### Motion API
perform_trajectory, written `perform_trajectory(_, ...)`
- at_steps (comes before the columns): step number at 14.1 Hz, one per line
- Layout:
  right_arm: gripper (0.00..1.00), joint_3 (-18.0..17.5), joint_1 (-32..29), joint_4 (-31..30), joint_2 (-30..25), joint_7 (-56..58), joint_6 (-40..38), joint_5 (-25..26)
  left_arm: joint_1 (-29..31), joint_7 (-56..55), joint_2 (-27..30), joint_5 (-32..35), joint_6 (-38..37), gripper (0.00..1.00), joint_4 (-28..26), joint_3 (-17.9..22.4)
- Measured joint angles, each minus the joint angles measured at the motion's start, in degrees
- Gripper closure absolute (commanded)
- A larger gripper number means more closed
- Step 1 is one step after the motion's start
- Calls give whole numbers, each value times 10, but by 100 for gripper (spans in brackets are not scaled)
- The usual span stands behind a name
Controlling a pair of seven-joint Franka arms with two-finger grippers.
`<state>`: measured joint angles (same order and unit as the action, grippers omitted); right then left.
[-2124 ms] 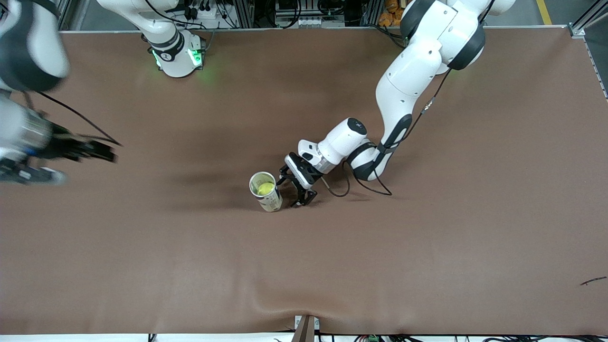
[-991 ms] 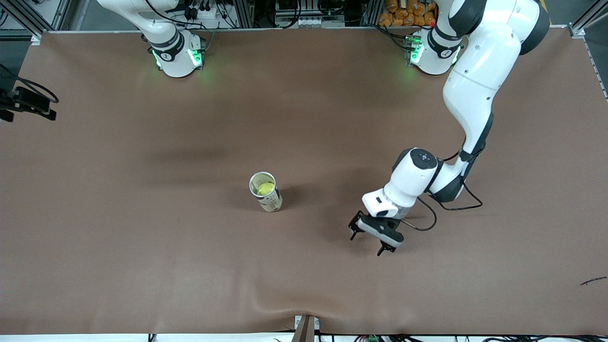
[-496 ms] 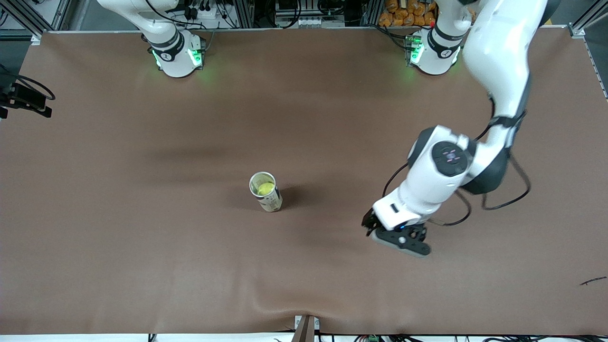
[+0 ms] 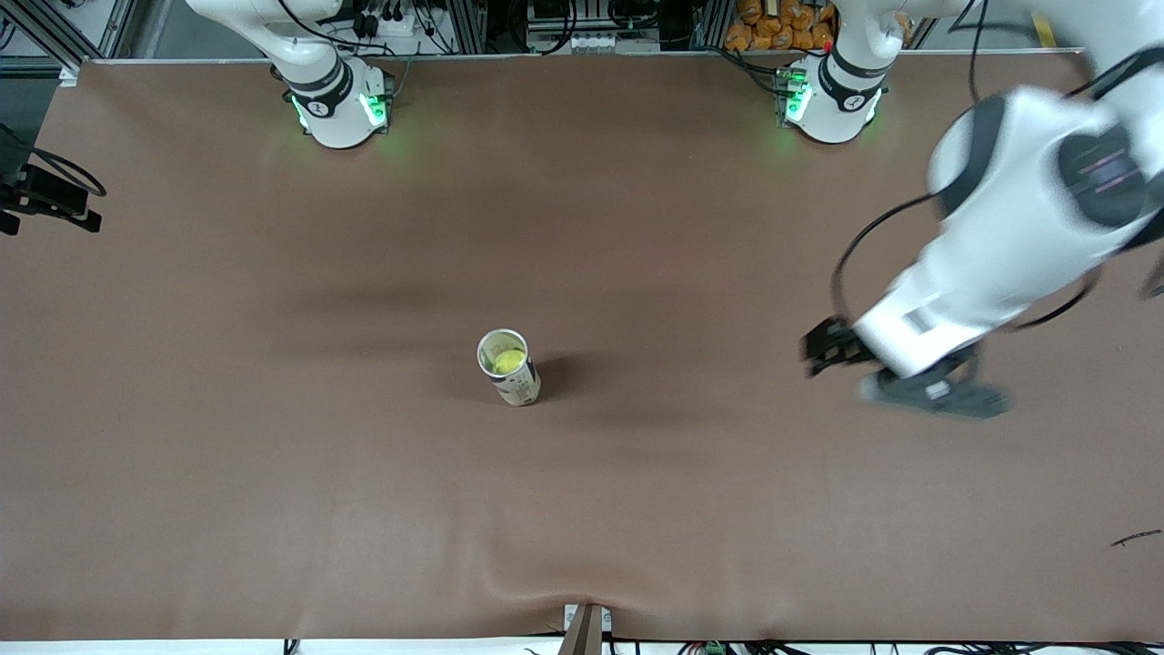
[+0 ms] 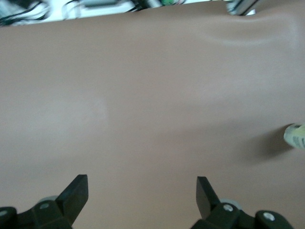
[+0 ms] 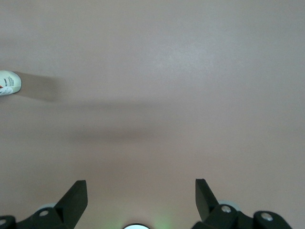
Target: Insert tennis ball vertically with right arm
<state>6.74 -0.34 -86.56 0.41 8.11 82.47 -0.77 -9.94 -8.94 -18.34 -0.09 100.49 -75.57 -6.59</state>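
Brown table (image 4: 273,473); ball (image 4: 507,361) in upright can (image 4: 509,367) at centre; left gripper (image 4: 896,373) mid-right, right gripper (image 4: 36,202) upper left edge, both spread, empty.

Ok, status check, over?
Left hand open, empty, over bare table. Right hand open, empty. Tennis ball inside upright can. Nothing obstructing.

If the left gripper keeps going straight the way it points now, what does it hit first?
Probably just the brown table cover. The left gripper has open jaws framing bare cloth; the ball can sits well off that line.
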Motion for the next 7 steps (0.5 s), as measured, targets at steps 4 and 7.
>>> perform_trajectory(4, 0, 0, 0, 0, 3, 0, 1, -1, 46, 13, 98, -2, -128, 0, -25, 24)
perform_trajectory(7, 0, 0, 0, 0, 4, 0, 1, -1, 77, 25, 145, -2, -174, 0, -61, 29)
